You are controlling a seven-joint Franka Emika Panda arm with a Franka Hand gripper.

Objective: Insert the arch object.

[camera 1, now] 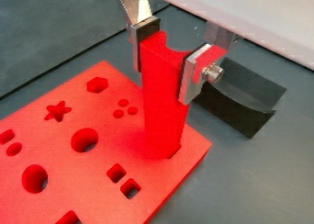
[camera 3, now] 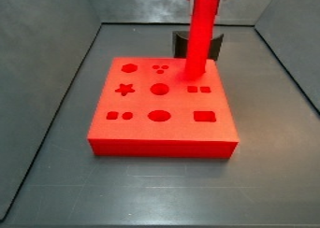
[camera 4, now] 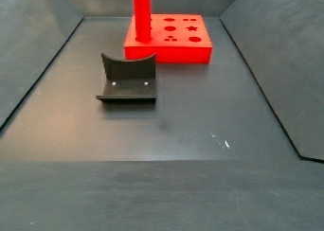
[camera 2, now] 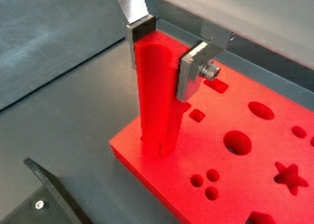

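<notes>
The arch object [camera 1: 162,99] is held upright — clamped by the gripper [camera 1: 172,51] fingers. Its lower end is at the mouth of its hole in the red board [camera 3: 163,129] — upper centre of a side view.

Dark grey tabletop [camera 3: 160,190] sitting inside a box of plain grey walls.
In a side view the back wall [camera 3: 138,6] is rising along the top of the frame, while the left wall [camera 3: 37,73] and right wall [camera 3: 294,45] are slanting outward towards the lower corners. In a side view the matte tabletop [camera 4: 165,150] is catching a soft, dull sheen across the lower half of the frame, and a few small pale specks [camera 4: 218,138] are showing right of centre. In a wrist view the gripper's pale body is crossing the upper right corner.
</notes>
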